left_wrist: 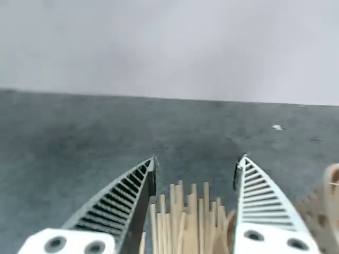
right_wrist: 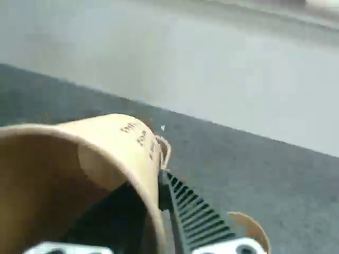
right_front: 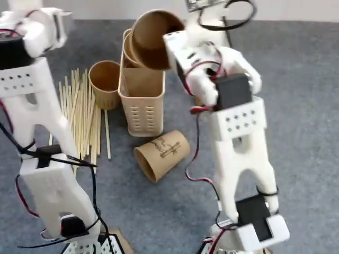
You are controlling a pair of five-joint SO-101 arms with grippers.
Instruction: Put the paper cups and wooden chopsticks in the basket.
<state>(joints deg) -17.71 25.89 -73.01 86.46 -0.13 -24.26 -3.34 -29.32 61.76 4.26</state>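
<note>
As right gripper [right_wrist: 157,180] clamps paper cup [right_front: 153,39] by wall, tilted above basket [right_front: 142,114], I judge release pending. Second cup [right_front: 126,53] sits inside basket. Left gripper [left_wrist: 198,164] spread wide over chopsticks [right_front: 79,116]. Upright cup [right_front: 104,84] just beside basket. Fallen cup [right_front: 161,153] lies in front, near right arm.

High view steeply down over table [right_front: 296,79], 2 wrist views close, low, facing wall [left_wrist: 169,42], chopsticks [right_front: 79,114] shared with left

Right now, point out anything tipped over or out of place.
A fallen cup lies on its side before the basket. Chopsticks lie loose beside it. The right claw holds a tilted cup above.
</note>
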